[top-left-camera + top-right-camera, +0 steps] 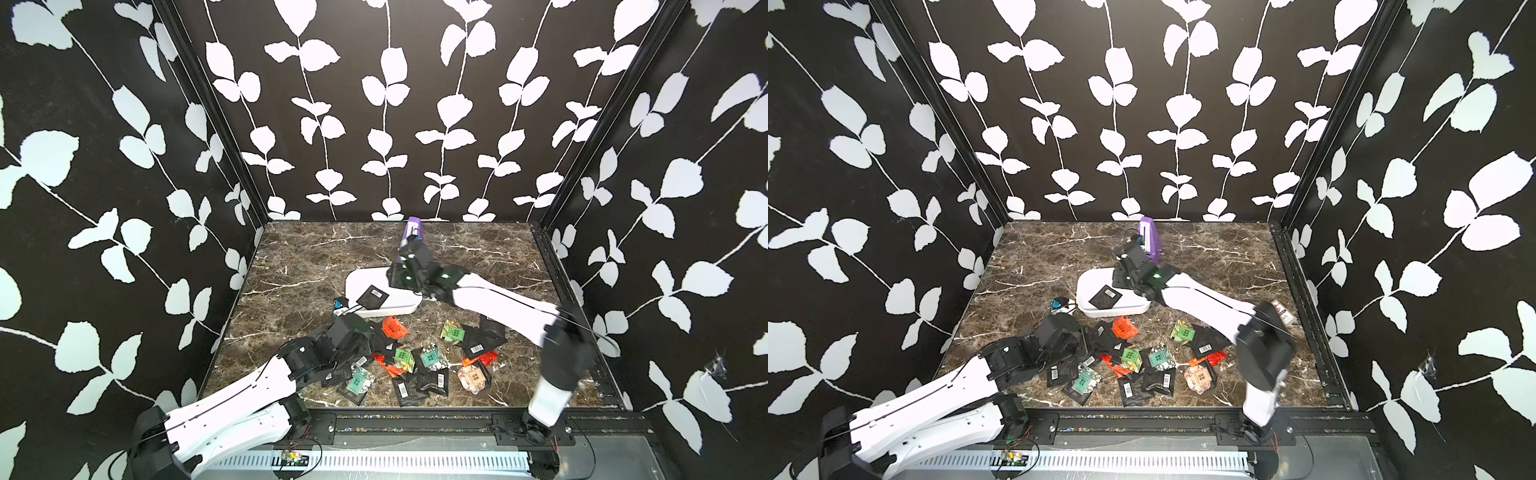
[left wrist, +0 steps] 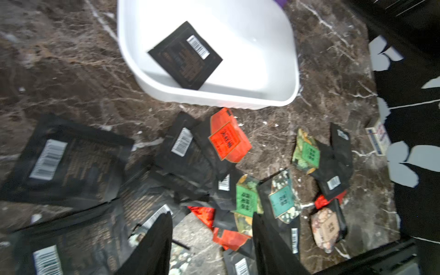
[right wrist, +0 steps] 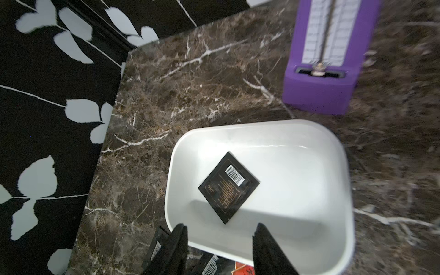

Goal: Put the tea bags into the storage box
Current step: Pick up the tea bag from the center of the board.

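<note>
The white storage box point(image 1: 356, 279) point(image 1: 1090, 282) stands mid-table with one black tea bag point(image 1: 372, 297) point(image 1: 1105, 297) point(image 2: 185, 56) point(image 3: 228, 187) lying flat inside. Several more tea bags point(image 1: 415, 359) point(image 1: 1144, 361) point(image 2: 183, 145), black, red-orange, green and tan, are piled on the marble in front of it. My right gripper point(image 3: 220, 228) point(image 1: 397, 276) hangs open over the box's near rim point(image 3: 262, 123), nothing between its fingers. My left gripper point(image 2: 211, 215) is open and empty just above the pile, short of the box point(image 2: 214, 97).
A purple metronome stands behind the storage box. A small clear-wrapped card pack point(image 1: 1283, 316) point(image 2: 378, 139) sits near the right wall. Patterned walls close in three sides, and a black rail point(image 1: 415, 419) runs along the front.
</note>
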